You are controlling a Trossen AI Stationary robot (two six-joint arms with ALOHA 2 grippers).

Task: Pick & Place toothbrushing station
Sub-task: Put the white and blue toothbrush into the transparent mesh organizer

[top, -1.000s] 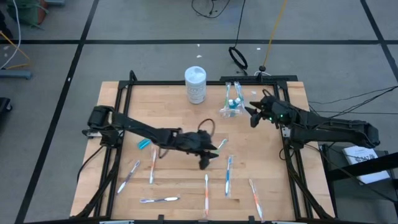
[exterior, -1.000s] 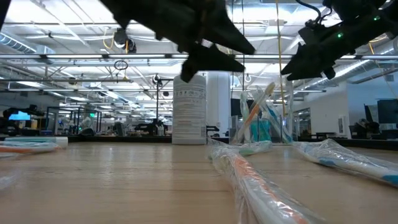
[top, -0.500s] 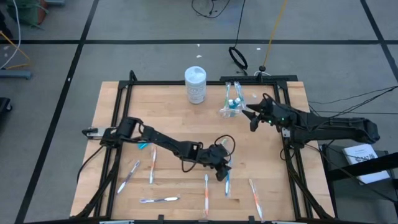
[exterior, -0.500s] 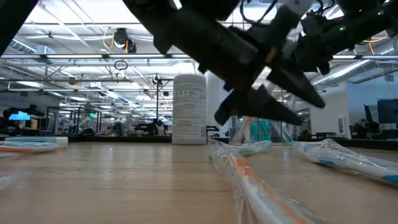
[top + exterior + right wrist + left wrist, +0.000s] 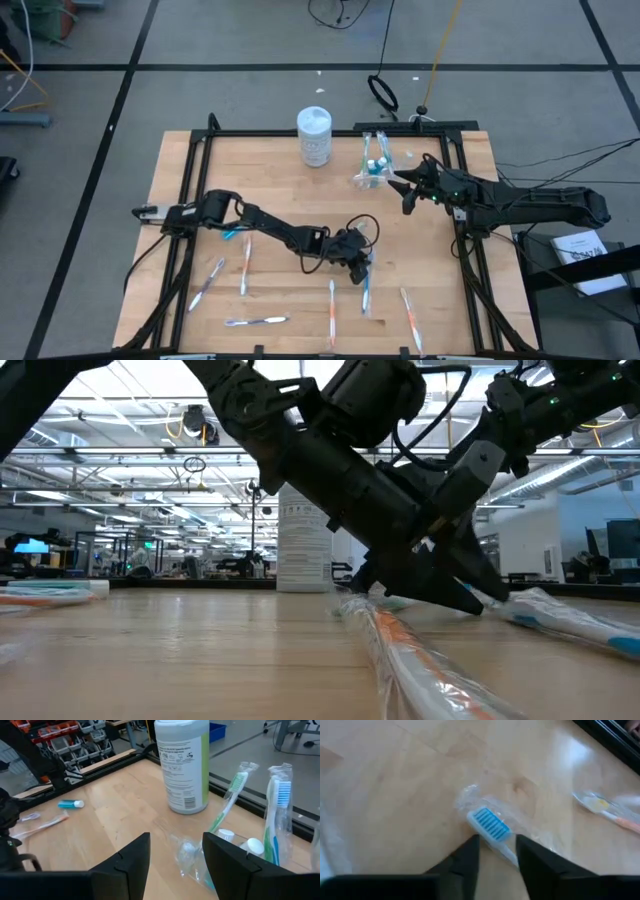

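The left pincer (image 5: pixel 362 268) is down at the counter (image 5: pixel 280 190), its fingers parted and straddling a wrapped blue-bristled toothbrush (image 5: pixel 490 826). In the left wrist view the blue head lies just ahead of the two dark fingertips (image 5: pixel 470 851) and the neck runs back into the gap between them, and the brush's long axis runs slantwise across the pincer. From above, that same toothbrush (image 5: pixel 367 283) stretches from the pincer toward the counter's near edge. In my judgement the coming grasp turns on this: the fingers need only close on the neck where they stand, with no turn of the wrist. The left arm is far nearer to it than the right.

The right pincer (image 5: pixel 405 186) hangs open just beside the clear plastic cup (image 5: pixel 370 178), which lies ahead of it. In the right wrist view the cup (image 5: pixel 197 862) already holds a green-bristled toothbrush (image 5: pixel 228 799), a wrapped blue-bristled toothbrush (image 5: pixel 281 815) and what look like toothpaste tubes (image 5: pixel 254 847). A white canister (image 5: pixel 314 136) stands just beyond the cup.

Other wrapped toothbrushes lie loose to either side of the left pincer, an orange-handled one (image 5: pixel 331 312) nearest, and a small blue toothpaste tube (image 5: pixel 232 231) sits back along the left arm.
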